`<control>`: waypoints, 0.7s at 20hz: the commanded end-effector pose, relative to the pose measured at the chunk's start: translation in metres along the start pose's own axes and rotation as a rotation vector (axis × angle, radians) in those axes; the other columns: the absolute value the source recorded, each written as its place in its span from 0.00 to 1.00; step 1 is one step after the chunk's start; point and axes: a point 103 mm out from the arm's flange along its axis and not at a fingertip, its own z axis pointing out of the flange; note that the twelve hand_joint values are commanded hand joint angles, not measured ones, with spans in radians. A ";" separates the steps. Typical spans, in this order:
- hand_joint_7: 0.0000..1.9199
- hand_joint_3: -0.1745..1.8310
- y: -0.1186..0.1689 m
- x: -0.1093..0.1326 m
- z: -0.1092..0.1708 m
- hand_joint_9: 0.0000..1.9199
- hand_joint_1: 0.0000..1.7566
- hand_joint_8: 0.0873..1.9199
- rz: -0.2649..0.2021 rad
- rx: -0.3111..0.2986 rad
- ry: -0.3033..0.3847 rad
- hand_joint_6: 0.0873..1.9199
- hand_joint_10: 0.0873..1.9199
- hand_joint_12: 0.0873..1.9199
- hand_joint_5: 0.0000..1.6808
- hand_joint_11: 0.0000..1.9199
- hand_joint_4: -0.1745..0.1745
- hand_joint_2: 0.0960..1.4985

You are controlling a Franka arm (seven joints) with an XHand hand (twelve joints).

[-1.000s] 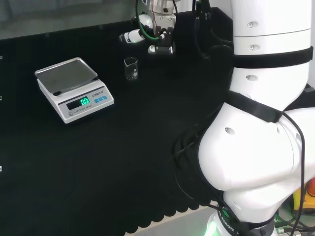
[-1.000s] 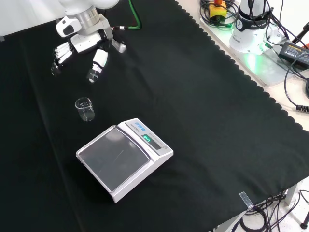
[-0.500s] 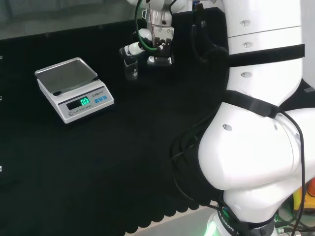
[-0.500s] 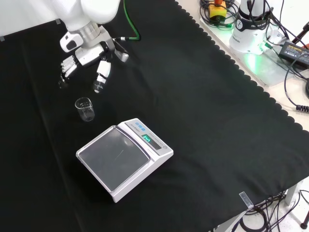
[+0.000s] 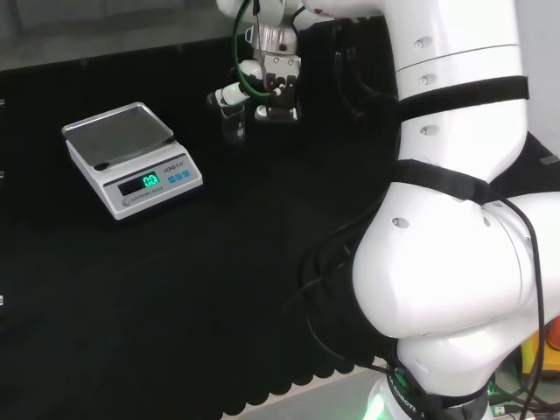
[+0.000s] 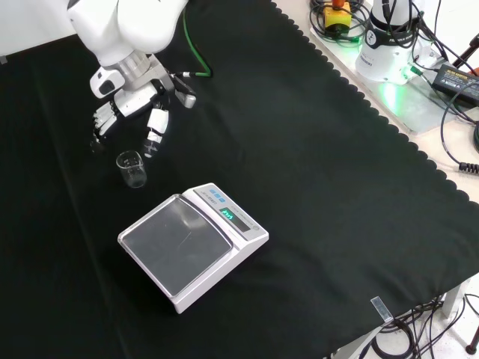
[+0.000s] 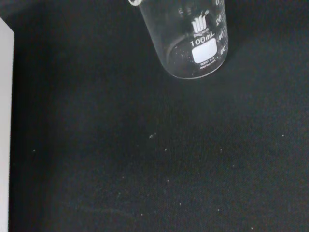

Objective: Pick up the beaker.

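The hand (image 6: 133, 112) is hovering, fingers released, above the beaker (image 6: 132, 169) at upper left. A finger clipping its rim could be tipping it over.

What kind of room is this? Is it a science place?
Probably a robotics lab set up like a chemistry bench. A clear glass beaker and a digital weighing scale sit on black cloth, and a robot hand is open just above the beaker.

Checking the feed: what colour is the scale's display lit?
Green digits on the scale; clearest in the head view.
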 end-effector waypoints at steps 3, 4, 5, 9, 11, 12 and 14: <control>0.06 0.16 0.012 0.001 0.019 0.04 0.21 0.42 0.014 0.049 -0.020 0.00 0.44 0.80 0.17 0.00 0.24 0.59; 0.06 0.16 0.013 0.001 0.020 0.04 0.21 0.42 0.015 0.052 -0.019 0.00 0.44 0.80 0.17 0.00 0.24 0.59; 0.06 0.16 0.013 0.000 0.022 0.04 0.21 0.42 0.015 0.055 -0.017 0.00 0.44 0.80 0.17 0.00 0.24 0.59; 0.06 0.15 0.014 -0.003 0.028 0.04 0.21 0.42 0.019 0.065 -0.021 0.00 0.44 0.79 0.17 0.00 0.24 0.59; 0.06 0.15 0.015 -0.004 0.030 0.03 0.21 0.42 0.023 0.072 -0.026 0.00 0.44 0.79 0.17 0.00 0.24 0.58; 0.06 0.15 0.015 -0.005 0.031 0.03 0.21 0.42 0.025 0.075 -0.024 0.00 0.44 0.79 0.17 0.00 0.24 0.58; 0.06 0.15 0.015 -0.008 0.033 0.03 0.21 0.42 0.029 0.081 -0.022 0.00 0.44 0.79 0.17 0.00 0.24 0.58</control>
